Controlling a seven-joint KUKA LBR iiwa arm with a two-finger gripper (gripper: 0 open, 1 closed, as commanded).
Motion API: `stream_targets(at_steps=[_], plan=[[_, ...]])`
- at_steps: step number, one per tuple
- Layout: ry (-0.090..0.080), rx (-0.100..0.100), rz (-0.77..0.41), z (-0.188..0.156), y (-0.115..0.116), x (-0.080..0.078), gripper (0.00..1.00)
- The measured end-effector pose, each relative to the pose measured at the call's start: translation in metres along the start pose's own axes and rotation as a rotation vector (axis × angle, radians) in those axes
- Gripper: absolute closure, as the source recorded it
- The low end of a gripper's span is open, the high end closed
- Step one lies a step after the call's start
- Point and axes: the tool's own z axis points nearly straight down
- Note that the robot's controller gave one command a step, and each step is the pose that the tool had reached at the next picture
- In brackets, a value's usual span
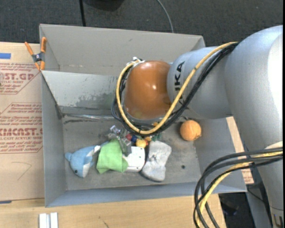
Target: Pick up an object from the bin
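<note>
Where the gripper (119, 136) hangs: low in the bin (54, 170), at the far edge of the heap, just above the green cloth (109, 158).
Grip state: cannot be told; nothing is seen held.
Likely pick: green cloth or white block (137, 159), both nearest the gripper; this is a judgement only.
Heap, near side: blue soft toy (82, 160) at left, then green cloth, white block and grey lump (156, 161), each touching the next.
Why bunched: sloped walls probably slide loose things to the floor.
Orange ball (190, 130): alone at right, apart from the heap.
Orange cover (147, 89): wrist part, ringed by cables (121, 87).
Writing: "KA" on the arm (213, 84), the rest hidden.
</note>
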Motion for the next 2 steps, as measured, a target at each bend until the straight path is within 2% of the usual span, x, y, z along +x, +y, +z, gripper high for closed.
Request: stream_targets(at_steps=[2], plan=[[0.003, -0.001, 0.000, -0.0078, 0.0004, 0.0007, 1.00]])
